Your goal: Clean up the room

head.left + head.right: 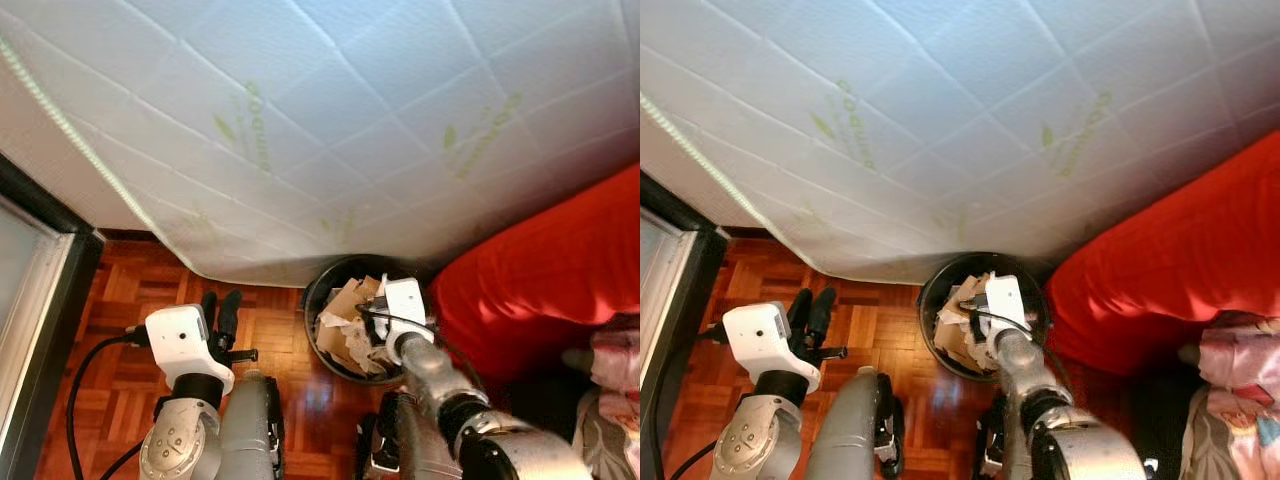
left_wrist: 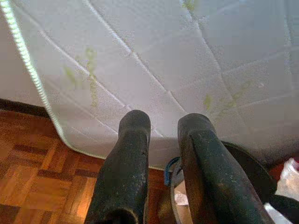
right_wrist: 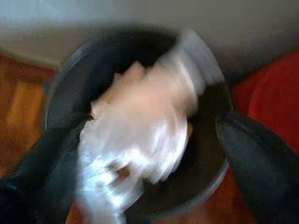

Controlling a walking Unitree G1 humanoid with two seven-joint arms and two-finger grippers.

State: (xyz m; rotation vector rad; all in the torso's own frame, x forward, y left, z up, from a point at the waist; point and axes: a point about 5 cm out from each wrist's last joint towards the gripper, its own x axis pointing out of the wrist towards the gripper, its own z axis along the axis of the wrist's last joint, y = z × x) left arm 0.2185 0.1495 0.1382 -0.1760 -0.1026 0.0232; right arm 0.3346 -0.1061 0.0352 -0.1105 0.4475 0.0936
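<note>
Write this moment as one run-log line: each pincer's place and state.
right pincer: open, over black waste bin of cardboard scraps | left pincer: open, idle above parquet floor, near mattress

The bin [image 1: 318, 288] sits low in the middle of the frame, packed with paper [image 1: 345, 318] almost to the rim. The mattress [image 1: 300, 120] leans over its upper edge and closes the whole top of the frame. The red cushion [image 1: 540, 270] presses close on the right. Bare parquet [image 1: 120, 290] at lower left gives open passage, up to the dark frame [image 1: 45, 340] at the left edge.
</note>
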